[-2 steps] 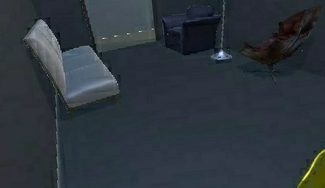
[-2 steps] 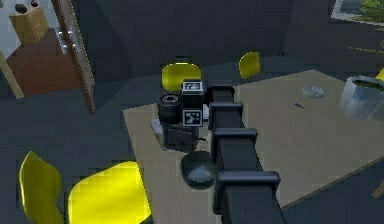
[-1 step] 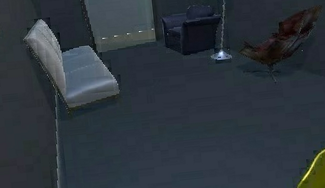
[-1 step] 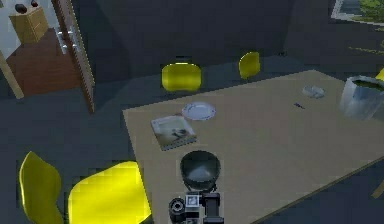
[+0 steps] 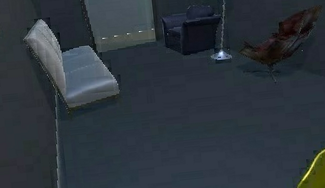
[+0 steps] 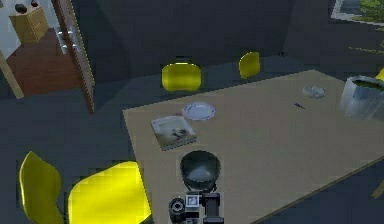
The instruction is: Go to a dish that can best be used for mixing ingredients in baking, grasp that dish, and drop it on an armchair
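As I judge it, the approach is done: the dark bowl [image 6: 200, 168] sits at the near edge of the surface [image 6: 280, 140], right by the jaws. I cannot tell how wide the jaws stand, nor whether they hold anything. The lift and the drop on the dark armchair [image 5: 189, 31], far across the room, look left to do. From left to right, a yellow chair [image 6: 110, 195] stands near; the surface carries a booklet [image 6: 172, 131], a plate [image 6: 198, 110] and a grey pot [image 6: 360, 97].

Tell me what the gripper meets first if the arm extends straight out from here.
Most likely the dark bowl standing on the table directly ahead of the gripper. Depth is unclear, so I cannot tell whether they already touch.
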